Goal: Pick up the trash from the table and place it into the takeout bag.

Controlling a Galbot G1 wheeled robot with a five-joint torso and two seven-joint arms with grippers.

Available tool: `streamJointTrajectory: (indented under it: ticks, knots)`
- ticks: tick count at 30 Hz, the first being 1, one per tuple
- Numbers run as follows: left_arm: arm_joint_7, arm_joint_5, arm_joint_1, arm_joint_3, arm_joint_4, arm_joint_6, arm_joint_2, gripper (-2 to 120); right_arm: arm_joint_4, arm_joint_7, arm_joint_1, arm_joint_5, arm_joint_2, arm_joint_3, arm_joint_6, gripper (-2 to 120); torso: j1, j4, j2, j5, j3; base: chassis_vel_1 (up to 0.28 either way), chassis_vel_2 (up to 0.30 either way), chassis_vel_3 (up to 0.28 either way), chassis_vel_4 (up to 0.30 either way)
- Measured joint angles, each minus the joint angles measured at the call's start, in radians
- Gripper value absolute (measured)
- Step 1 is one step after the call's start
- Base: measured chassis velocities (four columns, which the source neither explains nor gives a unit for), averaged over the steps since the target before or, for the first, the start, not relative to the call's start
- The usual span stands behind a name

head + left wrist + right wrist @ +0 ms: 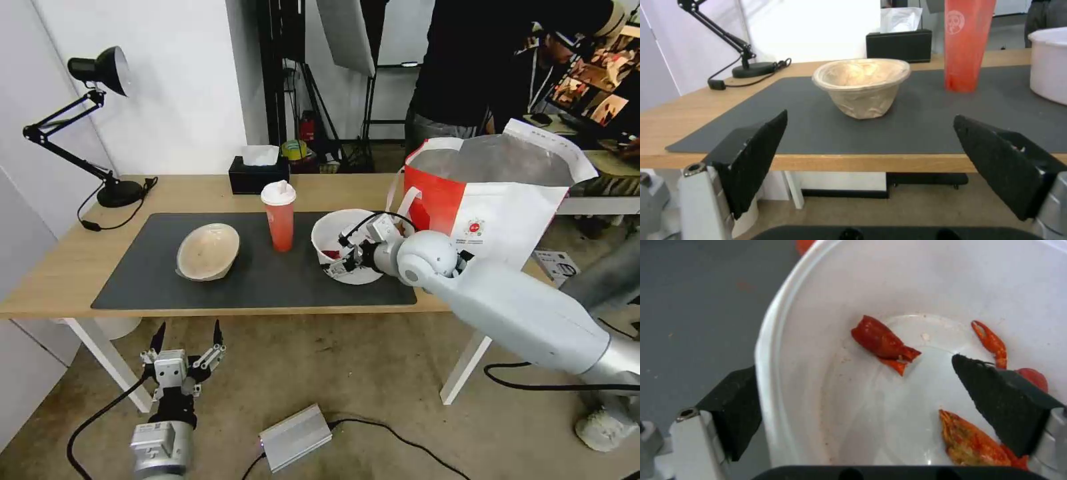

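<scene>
My right end effector (pixel 339 259) straddles the near rim of the white bowl (pixel 331 233) on the worktop (pixel 53 277).

Its fingers are spread, not clenched: one outside the wall, one inside above the crayfish shells (pixel 884 342). The red cup (pixel 279 217) and beige bowl (pixel 207 251) stand on the grey mat (pixel 267 283). The takeout bag (pixel 497 213) stands just beyond. My left end effector (pixel 187 335) hangs open below the worktop edge.

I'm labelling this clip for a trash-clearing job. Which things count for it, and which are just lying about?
For the job: white bowl with shells, straddled by the open right claw; red cup; beige bowl; takeout bag.
Lying about: tissue box, desk lamp.
</scene>
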Motion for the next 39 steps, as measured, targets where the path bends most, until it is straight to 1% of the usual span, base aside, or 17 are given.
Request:
streamJointTrajectory:
  ticks: [13,16,19,20,24,25,27,29,30,31,33,34,35,36,39]
  knots:
    - [0.0,0.001,0.001,0.0,0.0,0.0,0.0,100,-0.005,0.008,-0.002,-0.002,0.005,-0.005,-0.001,97,0.0,-0.0001,0.0,0.0,0.0,0.0,0.0,0.0,0.0]
    - [0.0,0.001,0.001,0.0,0.0,0.0,0.0,100,-0.002,0.013,-0.002,-0.002,0.007,-0.008,-0.001,95,0.0,-0.0001,0.0,0.0,0.0,0.0,0.0,0.0,0.0]
    - [0.0,0.001,0.002,0.0,-0.001,-0.001,0.0,100,0.0,0.016,-0.002,-0.002,0.01,-0.009,-0.001,80,0.0,0.0,0.0,0.0,0.0,0.0,0.0,0.0,0.0]
    - [0.0,0.001,0.002,0.0,-0.001,-0.001,0.0,100,0.0,0.016,-0.002,-0.002,0.01,-0.009,-0.001,80,0.0,0.0,0.0,0.0,0.0,0.0,0.0,0.0,0.0]
    - [0.0,0.001,0.002,0.0,-0.001,-0.001,0.0,100,0.003,0.018,0.001,-0.002,0.01,-0.01,-0.001,64,0.0,0.0,0.0,0.0,0.0,0.0,0.0,0.0,0.0]
    - [0.0,0.001,0.002,0.0,-0.001,-0.001,0.0,100,0.003,0.018,0.001,-0.002,0.01,-0.01,-0.001,64,0.0,0.0,0.0,0.0,0.0,0.0,0.0,0.0,0.0]
    - [0.0,0.001,0.002,0.001,-0.001,-0.002,0.0,100,0.004,0.018,0.005,-0.001,0.009,-0.01,-0.001,53,0.0,-0.0001,0.0,0.0,0.0,0.0,0.0,0.0,0.0]
    - [0.0,0.001,0.001,0.001,-0.001,-0.002,0.0,100,0.005,0.019,0.01,0.0,0.009,-0.012,-0.001,45,0.0,-0.0001,0.0,0.0,0.0,0.0,0.0,0.0,0.0]
    - [0.0,0.001,0.001,0.001,-0.001,-0.002,0.0,100,0.005,0.019,0.01,0.0,0.009,-0.012,-0.001,45,0.0,-0.0001,0.0,0.0,0.0,0.0,0.0,0.0,0.0]
    - [0.0,0.001,0.0,0.002,-0.001,-0.002,0.0,100,0.005,0.019,0.012,0.001,0.009,-0.014,-0.001,39,0.0,0.0,0.0,0.0,0.0,0.0,0.0,0.0,0.0]
    - [0.0,0.001,0.0,0.003,-0.001,-0.002,0.0,100,0.005,0.02,0.012,0.002,0.011,-0.017,-0.001,32,0.0,-0.0001,0.0,0.0,0.0,0.0,0.0,0.0,0.0]
    - [0.0,0.001,0.0,0.003,-0.001,-0.002,0.0,100,0.005,0.021,0.012,0.003,0.012,-0.019,0.0,25,0.0,-0.0001,0.0,0.0,0.0,0.0,0.0,0.0,0.0]
    - [0.0,0.001,0.0,0.003,-0.001,-0.002,0.0,100,0.005,0.021,0.012,0.003,0.012,-0.019,0.0,25,0.0,-0.0001,0.0,0.0,0.0,0.0,0.0,0.0,0.0]
    - [0.0,0.001,0.0,0.003,-0.001,-0.002,0.0,100,0.005,0.021,0.012,0.003,0.012,-0.02,0.0,22,0.0,0.0,0.0,0.0,0.0,0.0,0.0,0.0,0.0]
    - [0.0,0.002,0.0,0.003,-0.001,-0.003,0.0,100,0.007,0.023,0.012,0.003,0.013,-0.022,0.0,8,0.0,-0.0001,0.0,-0.0001,0.0,0.0,0.0,0.0,0.0]
